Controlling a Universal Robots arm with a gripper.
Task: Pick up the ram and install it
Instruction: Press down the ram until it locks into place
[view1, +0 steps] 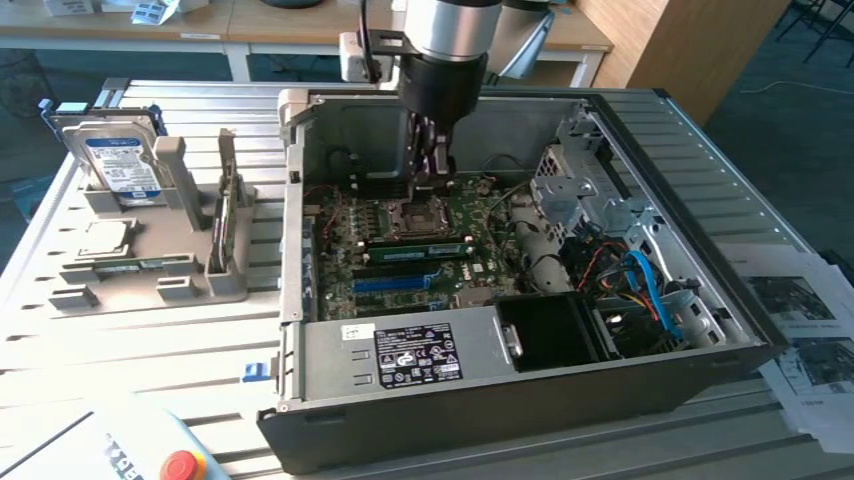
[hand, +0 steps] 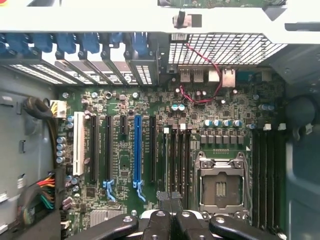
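Observation:
A green ram stick (view1: 420, 249) sits on edge in a slot of the motherboard (view1: 467, 215), just in front of the empty processor socket (view1: 412, 214). Another ram stick (view1: 226, 205) stands upright in the grey holder (view1: 200, 285) at the exterior view's left. My gripper (view1: 434, 170) hangs inside the open computer case, above the motherboard near the socket. Its fingers are shut, with nothing visible between them. In the wrist view the shut gripper (hand: 170, 200) hovers over one end of the dark memory slots (hand: 180, 155) beside the socket (hand: 220, 185).
The case walls (view1: 296, 200) and the drive cage (view1: 587, 190) hem in the arm. A power supply (view1: 400, 355) fills the case's front. The holder also carries a hard drive (view1: 118, 160) and a small square chip (view1: 104, 236). Cables (view1: 647, 285) run at the right. Papers (view1: 807, 340) lie outside.

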